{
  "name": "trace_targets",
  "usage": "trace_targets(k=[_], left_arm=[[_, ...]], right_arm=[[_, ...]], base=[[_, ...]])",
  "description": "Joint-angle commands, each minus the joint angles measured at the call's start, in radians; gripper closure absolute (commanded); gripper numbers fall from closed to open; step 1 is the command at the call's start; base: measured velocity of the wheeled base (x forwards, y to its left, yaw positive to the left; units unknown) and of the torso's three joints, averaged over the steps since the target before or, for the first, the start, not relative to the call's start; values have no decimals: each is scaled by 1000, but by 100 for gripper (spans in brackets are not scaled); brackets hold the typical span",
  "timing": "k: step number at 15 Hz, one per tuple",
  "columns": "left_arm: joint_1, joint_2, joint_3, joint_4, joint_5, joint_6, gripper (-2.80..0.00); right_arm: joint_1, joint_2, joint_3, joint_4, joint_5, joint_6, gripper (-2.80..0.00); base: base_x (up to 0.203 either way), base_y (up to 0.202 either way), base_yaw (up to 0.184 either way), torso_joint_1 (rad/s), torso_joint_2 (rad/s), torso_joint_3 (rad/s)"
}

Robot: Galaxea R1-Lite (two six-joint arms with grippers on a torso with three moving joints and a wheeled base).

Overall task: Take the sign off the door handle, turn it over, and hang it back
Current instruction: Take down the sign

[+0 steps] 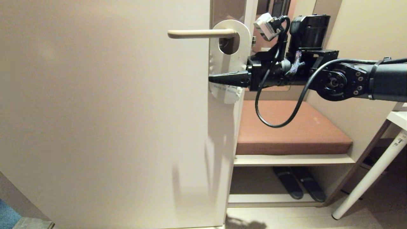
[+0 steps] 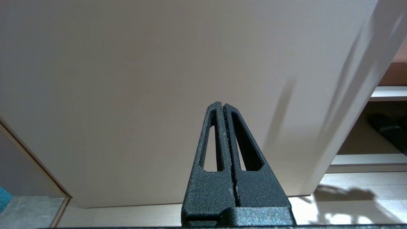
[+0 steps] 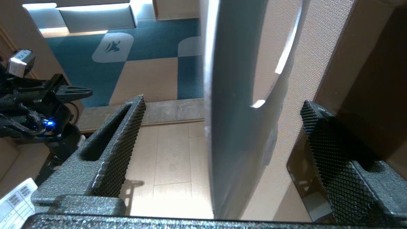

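The right gripper (image 1: 212, 79), reaching level with jaws wide apart, is straddling the white-faced sign (image 1: 227, 68) hanging on the door handle (image 1: 200, 33), gripping nothing.

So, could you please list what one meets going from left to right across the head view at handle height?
Cream door → door handle → sign → right gripper → right arm.
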Motion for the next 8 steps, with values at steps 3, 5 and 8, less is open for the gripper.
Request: trace_targets(k=[3, 5, 8], left_arm=[[-1, 2, 0, 0, 0, 0, 0], [1, 2, 0, 0, 0, -1, 0], [-1, 2, 0, 0, 0, 1, 0]], right_arm=[[1, -2, 3, -2, 5, -1, 0], [1, -7, 13, -2, 5, -2, 0], [1, -21, 25, -3, 5, -3, 0]], base=[[0, 0, 0, 0, 0, 0], [0, 0, 0, 0, 0, 0], [0, 0, 0, 0, 0, 0]])
